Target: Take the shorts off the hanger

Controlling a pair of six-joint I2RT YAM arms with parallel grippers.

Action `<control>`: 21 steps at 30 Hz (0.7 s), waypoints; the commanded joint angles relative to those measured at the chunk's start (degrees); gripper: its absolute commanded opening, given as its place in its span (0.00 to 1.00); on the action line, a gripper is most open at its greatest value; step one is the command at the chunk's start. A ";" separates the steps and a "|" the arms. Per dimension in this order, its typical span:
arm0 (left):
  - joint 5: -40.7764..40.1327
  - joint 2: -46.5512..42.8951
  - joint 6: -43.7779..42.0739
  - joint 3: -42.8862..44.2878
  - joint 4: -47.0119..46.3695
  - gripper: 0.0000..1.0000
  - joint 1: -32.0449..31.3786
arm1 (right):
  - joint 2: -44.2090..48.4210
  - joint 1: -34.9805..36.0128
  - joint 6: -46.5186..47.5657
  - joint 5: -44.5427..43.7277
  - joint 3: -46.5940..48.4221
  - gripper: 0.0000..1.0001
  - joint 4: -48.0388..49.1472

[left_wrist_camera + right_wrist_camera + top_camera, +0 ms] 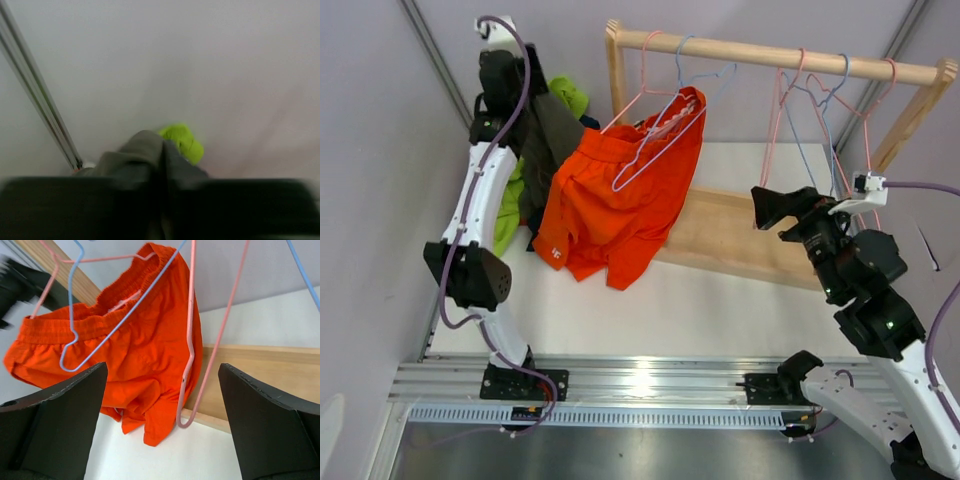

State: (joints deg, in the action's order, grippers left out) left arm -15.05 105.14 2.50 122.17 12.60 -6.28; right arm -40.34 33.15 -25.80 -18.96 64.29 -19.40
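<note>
The left jaws clench a pair of soft grey fabric shorts (548, 135), which dangle beneath them beside the lime green fabric shorts (568, 95); this looks like the drop-off step. The right jaws gape wide and empty, with the bright orange fabric shorts (620, 195) hanging ahead of them among thin wire hangers (191, 300). The next move probably calls for letting the grey pair go, then sliding the orange waistband free.

White table (720, 300): a wooden rack (615, 80) stands on the far half, its base board (730, 235) flat on the surface right of centre. The top rail (770, 53) carries pink and blue wire hangers (191, 315). Orange shorts (610, 210) hang at the rail's left end; we see their lower hem down at the tabletop. Lime green shorts (506, 220) sit at the far left edge, partly hidden; we cannot tell whether they touch the table.
</note>
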 commanded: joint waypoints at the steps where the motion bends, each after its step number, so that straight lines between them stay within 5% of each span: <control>1: 2.91 -0.47 7.93 -8.43 -1.54 0.73 2.32 | 2.28 -0.10 1.98 3.13 1.89 0.99 3.22; 3: 4.50 -1.42 9.45 -12.54 0.92 0.99 2.86 | 2.81 -0.10 2.42 6.72 2.94 0.99 4.45; 12: 13.28 -26.35 14.37 -40.59 -7.15 0.99 1.98 | -11.76 1.39 1.38 30.55 19.87 0.99 13.93; 21: 26.82 -39.92 15.95 -56.15 -7.06 0.99 -2.59 | -35.50 9.65 3.65 24.94 41.17 0.95 16.22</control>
State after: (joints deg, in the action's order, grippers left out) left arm 5.15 65.28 15.84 70.72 6.04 -7.73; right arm -71.53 41.28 -23.27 6.87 101.16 -5.39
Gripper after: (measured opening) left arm 0.993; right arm 0.955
